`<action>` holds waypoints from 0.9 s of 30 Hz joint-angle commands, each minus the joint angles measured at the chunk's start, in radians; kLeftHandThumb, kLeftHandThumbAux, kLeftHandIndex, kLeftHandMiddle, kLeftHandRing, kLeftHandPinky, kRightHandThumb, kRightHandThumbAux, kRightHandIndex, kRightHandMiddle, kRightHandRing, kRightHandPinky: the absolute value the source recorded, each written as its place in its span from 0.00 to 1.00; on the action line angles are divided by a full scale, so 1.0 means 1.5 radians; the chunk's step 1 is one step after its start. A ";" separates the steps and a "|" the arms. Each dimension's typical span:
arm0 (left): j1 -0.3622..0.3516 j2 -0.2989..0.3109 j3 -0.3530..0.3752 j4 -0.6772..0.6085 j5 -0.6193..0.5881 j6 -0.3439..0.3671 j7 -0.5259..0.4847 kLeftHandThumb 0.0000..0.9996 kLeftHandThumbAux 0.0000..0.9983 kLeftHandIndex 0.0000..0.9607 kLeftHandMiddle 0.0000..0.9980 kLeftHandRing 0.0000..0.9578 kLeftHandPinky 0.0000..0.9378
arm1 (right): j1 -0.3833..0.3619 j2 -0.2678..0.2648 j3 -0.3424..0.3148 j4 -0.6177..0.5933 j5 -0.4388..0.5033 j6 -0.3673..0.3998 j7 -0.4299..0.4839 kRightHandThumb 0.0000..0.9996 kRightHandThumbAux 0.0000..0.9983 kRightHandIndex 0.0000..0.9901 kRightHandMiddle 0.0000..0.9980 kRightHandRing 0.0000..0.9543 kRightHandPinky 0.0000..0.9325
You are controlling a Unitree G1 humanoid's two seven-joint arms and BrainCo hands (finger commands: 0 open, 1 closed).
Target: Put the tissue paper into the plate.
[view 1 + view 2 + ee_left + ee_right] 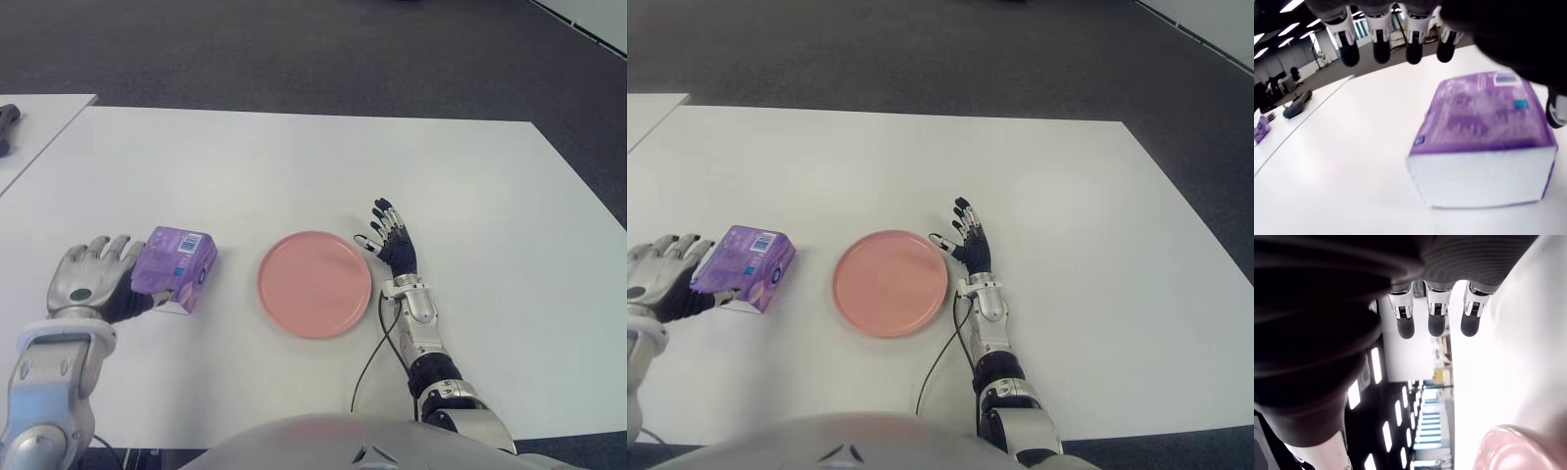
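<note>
The tissue paper pack, purple with a white end face, is sitting on the white bench toward its left side, nearer the front edge than the far one. The left hand is positioned just beside the pack on its left. Its fingers are extending straight and apart to the left of the pack, and the thumb is showing at the pack's near side. Whether any of them is touching the wrapper cannot be told; the pack is lying flat on the bench.

The pink plate is lying to the right of the pack, apart from it, near the middle of the front edge. It is holding nothing.

The right hand is showing just beside the plate's right rim, fingers straight and spread, gripping nothing.
</note>
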 commanded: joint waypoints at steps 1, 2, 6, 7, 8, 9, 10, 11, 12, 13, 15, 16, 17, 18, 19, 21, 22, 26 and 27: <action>0.018 -0.028 -0.007 -0.008 0.031 -0.011 -0.015 0.12 0.26 0.00 0.00 0.00 0.00 | 0.053 0.018 -0.011 0.051 0.020 0.019 0.003 0.04 0.83 0.04 0.01 0.01 0.08; 0.024 -0.034 -0.006 -0.009 0.035 -0.013 -0.012 0.12 0.25 0.00 0.00 0.00 0.00 | 0.053 0.020 -0.012 0.048 0.020 0.021 0.002 0.04 0.83 0.04 0.02 0.01 0.08; 0.040 -0.053 -0.008 -0.009 0.047 -0.021 0.000 0.12 0.24 0.00 0.00 0.00 0.00 | 0.051 0.022 -0.019 0.055 0.026 0.017 0.007 0.05 0.81 0.04 0.02 0.01 0.09; 0.043 -0.058 -0.009 -0.008 0.050 -0.023 0.003 0.12 0.24 0.00 0.00 0.00 0.00 | 0.050 0.023 -0.020 0.056 0.029 0.012 0.010 0.06 0.81 0.04 0.02 0.01 0.09; 0.044 -0.061 -0.009 -0.007 0.052 -0.026 0.005 0.12 0.24 0.00 0.00 0.00 0.00 | 0.050 0.024 -0.021 0.058 0.030 0.009 0.013 0.06 0.81 0.04 0.02 0.02 0.09; 0.044 -0.065 -0.010 -0.005 0.055 -0.028 0.007 0.12 0.24 0.00 0.00 0.00 0.00 | 0.050 0.025 -0.022 0.058 0.032 0.007 0.015 0.07 0.81 0.04 0.02 0.02 0.09; 0.044 -0.068 -0.010 -0.003 0.057 -0.030 0.009 0.12 0.24 0.00 0.00 0.00 0.00 | 0.050 0.027 -0.023 0.058 0.033 0.005 0.018 0.07 0.81 0.04 0.02 0.02 0.10; 0.044 -0.071 -0.011 -0.001 0.060 -0.031 0.011 0.12 0.24 0.00 0.00 0.00 0.00 | 0.051 0.029 -0.025 0.057 0.036 0.003 0.022 0.07 0.81 0.05 0.02 0.02 0.10; 0.043 -0.074 -0.012 0.001 0.062 -0.033 0.011 0.12 0.24 0.00 0.00 0.00 0.00 | 0.051 0.030 -0.026 0.057 0.038 0.001 0.026 0.07 0.81 0.05 0.02 0.02 0.10; 0.042 -0.076 -0.011 0.001 0.064 -0.035 0.012 0.12 0.24 0.00 0.00 0.00 0.00 | 0.051 0.031 -0.027 0.057 0.039 0.000 0.028 0.07 0.82 0.05 0.02 0.02 0.10; 0.039 -0.080 -0.015 0.009 0.070 -0.037 0.018 0.12 0.24 0.00 0.00 0.00 0.00 | 0.053 0.034 -0.030 0.055 0.042 0.000 0.034 0.07 0.82 0.05 0.02 0.02 0.10; 0.038 -0.083 -0.016 0.012 0.072 -0.038 0.022 0.11 0.24 0.00 0.00 0.00 0.00 | 0.053 0.035 -0.031 0.054 0.043 0.000 0.036 0.07 0.82 0.05 0.02 0.02 0.10; 0.038 -0.085 -0.017 0.015 0.074 -0.039 0.029 0.11 0.25 0.00 0.00 0.00 0.00 | 0.054 0.036 -0.031 0.053 0.043 0.000 0.036 0.07 0.82 0.05 0.02 0.02 0.09; 0.038 -0.087 -0.018 0.016 0.074 -0.040 0.034 0.11 0.25 0.00 0.00 0.00 0.00 | 0.054 0.037 -0.031 0.052 0.042 0.000 0.036 0.07 0.82 0.05 0.02 0.02 0.09; 0.038 -0.089 -0.019 0.018 0.076 -0.040 0.042 0.11 0.25 0.00 0.00 0.00 0.00 | 0.055 0.037 -0.031 0.051 0.041 -0.001 0.035 0.07 0.82 0.05 0.02 0.02 0.09; 0.038 -0.093 -0.020 0.021 0.077 -0.042 0.053 0.11 0.25 0.00 0.00 0.00 0.00 | 0.056 0.038 -0.030 0.049 0.039 -0.002 0.035 0.07 0.82 0.04 0.02 0.02 0.09; 0.038 -0.095 -0.021 0.022 0.078 -0.042 0.059 0.11 0.25 0.00 0.00 0.00 0.00 | 0.054 0.034 -0.034 0.055 0.040 -0.004 0.039 0.07 0.82 0.04 0.02 0.02 0.09; 0.036 -0.103 -0.023 0.021 0.078 -0.045 0.076 0.11 0.26 0.00 0.00 0.00 0.00 | 0.049 0.029 -0.039 0.066 0.040 -0.009 0.045 0.06 0.82 0.04 0.01 0.01 0.09; 0.035 -0.105 -0.023 0.021 0.075 -0.045 0.081 0.11 0.26 0.00 0.00 0.00 0.00 | 0.049 0.031 -0.040 0.065 0.040 -0.008 0.044 0.06 0.82 0.04 0.01 0.01 0.09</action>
